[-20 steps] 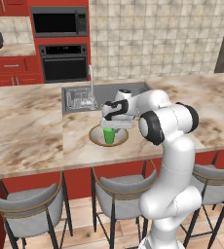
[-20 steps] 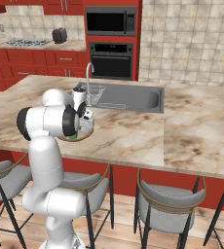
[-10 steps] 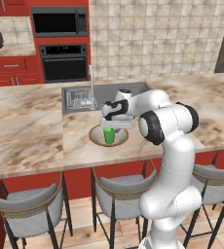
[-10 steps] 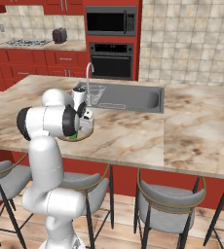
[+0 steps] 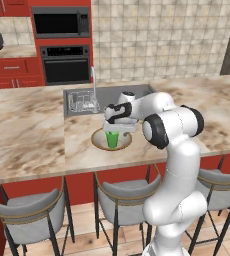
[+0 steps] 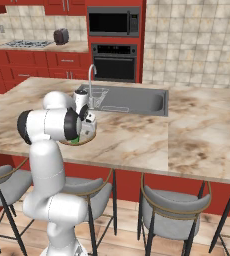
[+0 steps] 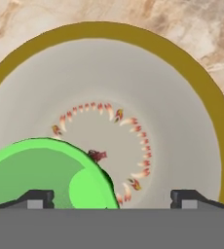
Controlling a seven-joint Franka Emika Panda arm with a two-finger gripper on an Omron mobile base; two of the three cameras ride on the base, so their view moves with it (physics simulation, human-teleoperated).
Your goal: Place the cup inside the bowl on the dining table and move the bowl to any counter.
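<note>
The green cup (image 5: 112,140) stands upright inside the wide bowl (image 5: 98,143), which rests on the dining table (image 5: 32,135) just in front of the sink. My gripper (image 5: 116,125) hangs straight over the cup, pointing down. In the hand view the cup (image 7: 46,175) fills the lower left, on the bowl's grey floor (image 7: 172,107) with its ring of small red marks. My fingertips (image 7: 36,197) stand wide apart at the bottom, so the gripper (image 7: 111,197) is open and holds nothing. From the right, my arm hides most of the cup (image 6: 75,142) and bowl (image 6: 87,141).
The steel sink (image 5: 82,97) and its faucet (image 5: 93,82) lie right behind the bowl. Grey stools (image 5: 122,200) line the table's near edge. A wall counter (image 6: 32,46) over red drawers runs along the back left, carrying a toaster (image 6: 61,36). An oven and microwave (image 5: 62,22) stand behind.
The jaws have spread from shut on the cup to wide open, leaving the cup standing in the bowl. The arm itself has hardly moved.
</note>
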